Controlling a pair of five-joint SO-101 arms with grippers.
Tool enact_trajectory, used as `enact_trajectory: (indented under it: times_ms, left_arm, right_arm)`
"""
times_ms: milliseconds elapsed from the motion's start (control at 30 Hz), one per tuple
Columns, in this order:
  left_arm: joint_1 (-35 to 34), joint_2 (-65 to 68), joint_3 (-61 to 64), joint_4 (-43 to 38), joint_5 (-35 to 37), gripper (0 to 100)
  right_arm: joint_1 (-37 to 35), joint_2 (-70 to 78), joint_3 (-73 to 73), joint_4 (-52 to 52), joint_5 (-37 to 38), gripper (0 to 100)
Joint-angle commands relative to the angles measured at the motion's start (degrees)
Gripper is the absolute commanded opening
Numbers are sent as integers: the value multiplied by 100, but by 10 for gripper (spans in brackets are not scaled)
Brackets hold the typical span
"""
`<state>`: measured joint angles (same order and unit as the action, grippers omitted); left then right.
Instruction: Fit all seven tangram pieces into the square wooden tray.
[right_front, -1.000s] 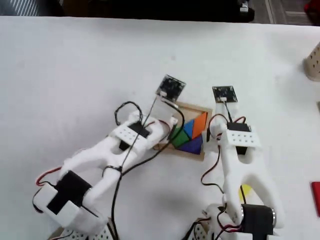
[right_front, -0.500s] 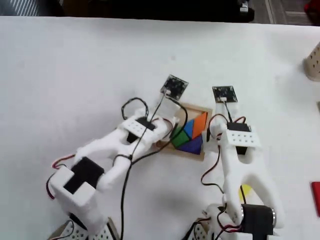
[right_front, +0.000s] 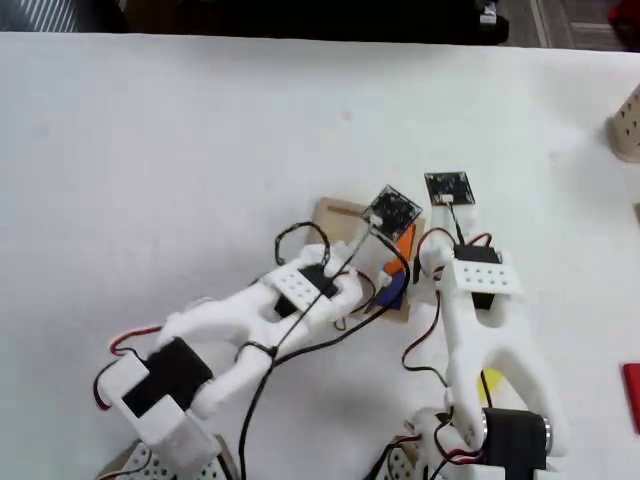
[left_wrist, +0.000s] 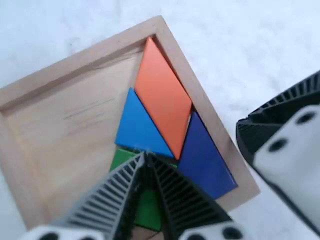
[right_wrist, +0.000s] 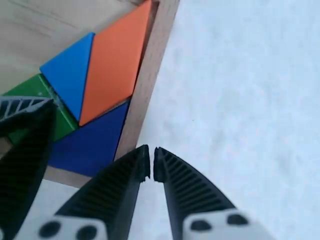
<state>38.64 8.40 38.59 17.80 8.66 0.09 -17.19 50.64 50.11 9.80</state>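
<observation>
The square wooden tray (left_wrist: 80, 55) lies on the white table (right_front: 150, 150), between my two wrists and partly under my left arm. Four pieces sit flat in it, packed against one corner. The orange parallelogram (left_wrist: 162, 95) runs along the rim. The light blue triangle (left_wrist: 137, 127) lies against its inner edge, and the dark blue triangle (left_wrist: 202, 157) sits beside it along the same rim. The green piece (left_wrist: 147, 205) touches both blues. The other part of the tray floor is bare wood.

My left gripper (left_wrist: 146, 159) hangs over the tray with its jaws pressed together and holding nothing. Its tip is above the seam where light blue meets green; I cannot tell whether it touches. My right gripper (right_wrist: 151, 160) is just outside the rim by the dark blue triangle. It is over the table, with its jaws drawn together to a hairline slit and empty.

A yellow piece (right_front: 490, 382) lies on the table by my right arm's base, well apart from the tray. A red shape (right_front: 632, 395) sits at the far right edge, and a pale perforated object (right_front: 628, 125) stands farther back. Beyond the table the room is dark.
</observation>
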Motion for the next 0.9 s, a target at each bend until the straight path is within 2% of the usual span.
enact_trajectory:
  times_ms: [0,200,333,567,733,867]
  left_arm:
    - [-4,-242,-44,0,176,21]
    - [-497,-251,-325,35,185,21]
    - [-497,-233,-475,9,193,21]
    - [-708,286,-1451,-132,1178,21]
    - [-611,1516,-2189,-35,870,21]
    - [-541,1481,-2365,475,695,21]
  right_arm:
    - [-75,-163,-26,-92,-18,21]
    - [-75,-163,-26,-92,-9,21]
    - [-75,-163,-53,-92,-9,21]
    - [-84,-163,-53,-92,-9,21]
    - [-92,-163,-53,-92,-9,21]
    - [-92,-163,-53,-92,-9,21]
